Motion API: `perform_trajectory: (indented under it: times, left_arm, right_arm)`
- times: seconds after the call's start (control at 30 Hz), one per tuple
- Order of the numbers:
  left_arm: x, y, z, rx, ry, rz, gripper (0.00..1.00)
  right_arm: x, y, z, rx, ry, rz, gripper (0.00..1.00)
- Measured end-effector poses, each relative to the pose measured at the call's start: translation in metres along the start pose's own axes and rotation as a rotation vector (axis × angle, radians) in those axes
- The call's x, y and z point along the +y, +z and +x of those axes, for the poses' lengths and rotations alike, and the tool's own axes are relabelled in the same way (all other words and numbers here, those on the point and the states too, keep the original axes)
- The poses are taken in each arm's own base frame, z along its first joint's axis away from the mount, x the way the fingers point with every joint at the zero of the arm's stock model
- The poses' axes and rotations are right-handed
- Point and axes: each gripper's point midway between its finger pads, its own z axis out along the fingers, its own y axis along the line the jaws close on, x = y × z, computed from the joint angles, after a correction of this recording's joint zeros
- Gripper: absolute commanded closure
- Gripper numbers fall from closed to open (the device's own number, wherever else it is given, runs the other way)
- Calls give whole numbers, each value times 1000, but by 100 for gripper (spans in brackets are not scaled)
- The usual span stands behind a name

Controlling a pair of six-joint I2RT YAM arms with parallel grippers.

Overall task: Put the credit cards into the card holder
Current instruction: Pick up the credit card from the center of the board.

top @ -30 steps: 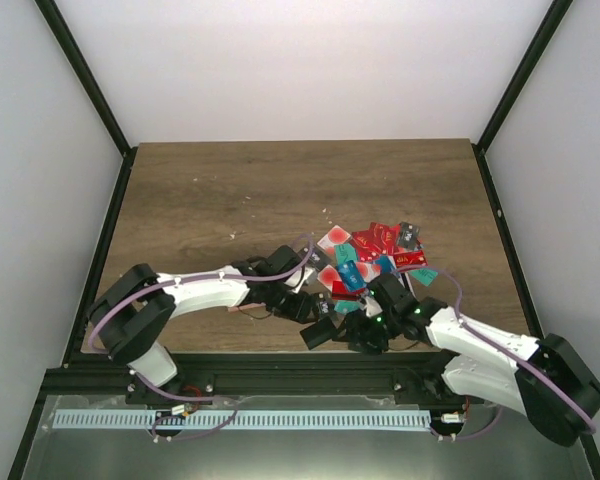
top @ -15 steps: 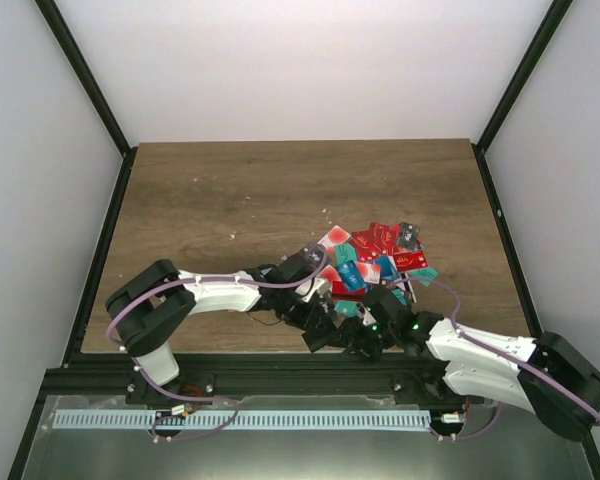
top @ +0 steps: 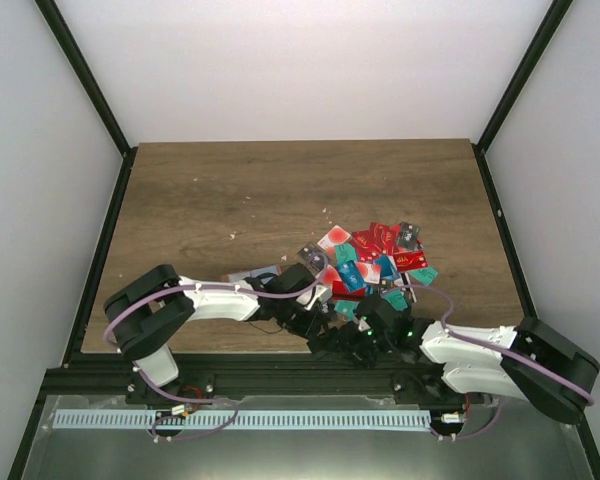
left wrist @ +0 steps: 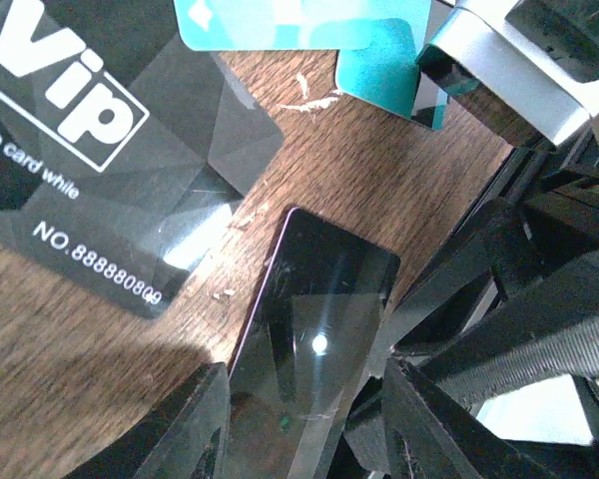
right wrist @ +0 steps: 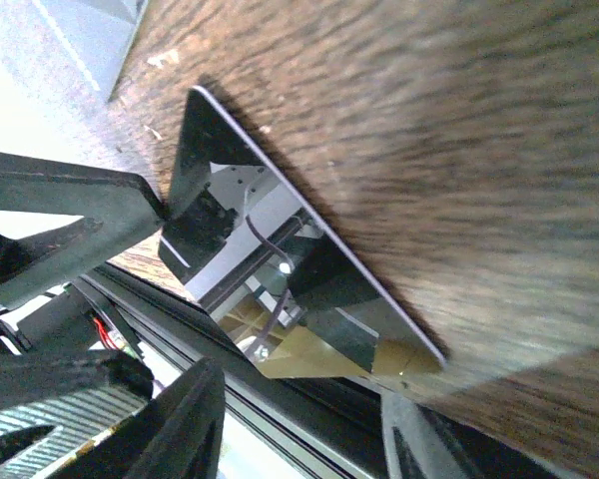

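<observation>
Working zone: both arms crowd the near edge of the table (top: 200,190), heads almost meeting beside the pile of credit cards (top: 375,252).
Why here: the glossy black card (left wrist: 314,324) holder lies flat on the wood at the near fringe of the pile; both hands seem aimed at this one piece, likely because a flat thin piece needs an edge lifted before it can be picked.
Left hand (left wrist: 301,424): fingers partly spread, one each side of the black holder's near end; whether they press it or only straddle it cannot be told.
Right hand (right wrist: 295,424): partly spread too, straddling a mirror-like dark piece (right wrist: 280,264) with the table edge and frame rail just below; contact unclear, probably the same holder.
Cards: a black "VIP" card (left wrist: 90,150) just beside it, teal cards (left wrist: 309,30) beyond; red, teal, blue ones heaped further back.
Card holder: the glossy black piece between the two hands.
Progress guess: early, pile looks full.
</observation>
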Motion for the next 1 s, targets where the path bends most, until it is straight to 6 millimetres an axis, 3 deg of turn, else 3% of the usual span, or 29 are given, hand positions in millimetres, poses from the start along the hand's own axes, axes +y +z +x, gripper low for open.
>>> perform_trajectory:
  times: [0.37, 0.57, 0.77, 0.9, 1.0]
  left_arm:
    - [2, -4, 17, 9, -34, 35, 60]
    - [1, -6, 25, 19, -46, 54, 60]
    - [5, -12, 31, 14, -74, 33, 58]
    - [0, -42, 23, -50, -83, 6, 54]
    - [-8, -82, 0, -160, -87, 11, 52]
  right_arm:
    - [9, 6, 2, -3, -13, -55, 82]
    - [12, 7, 3, -6, 2, -65, 99]
    - [25, 3, 4, -4, -10, -106, 99]
    - [32, -2, 1, -36, -50, -88, 99]
    - [49, -15, -10, -81, -99, -129, 99]
